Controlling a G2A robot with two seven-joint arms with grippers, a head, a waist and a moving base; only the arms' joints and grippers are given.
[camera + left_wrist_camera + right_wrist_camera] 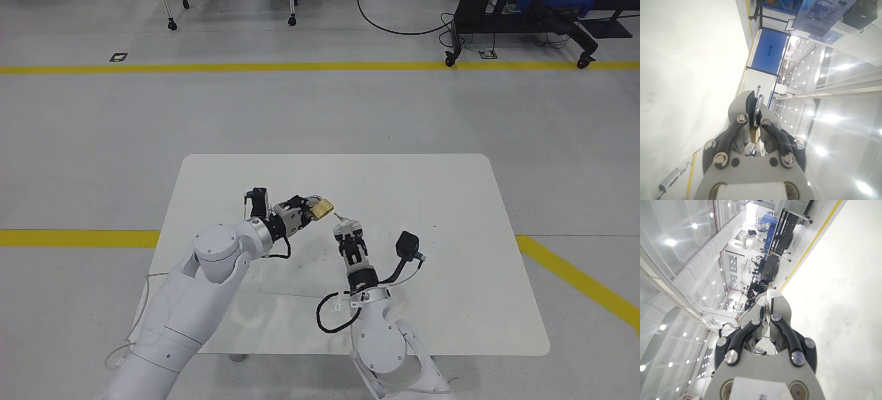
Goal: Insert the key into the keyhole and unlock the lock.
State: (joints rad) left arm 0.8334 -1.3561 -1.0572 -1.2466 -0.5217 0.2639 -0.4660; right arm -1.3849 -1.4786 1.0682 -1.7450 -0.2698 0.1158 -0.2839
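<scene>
One brass padlock [755,134] was held over the white counter [450,200], its shackle clamped tight in the left jaws. The right jaws were pinched shut on one small key [341,218], its tip just beside the padlock; contact unclear.

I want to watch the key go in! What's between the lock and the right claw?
In the top view, only the small key separates the lock from the right claw.
</scene>
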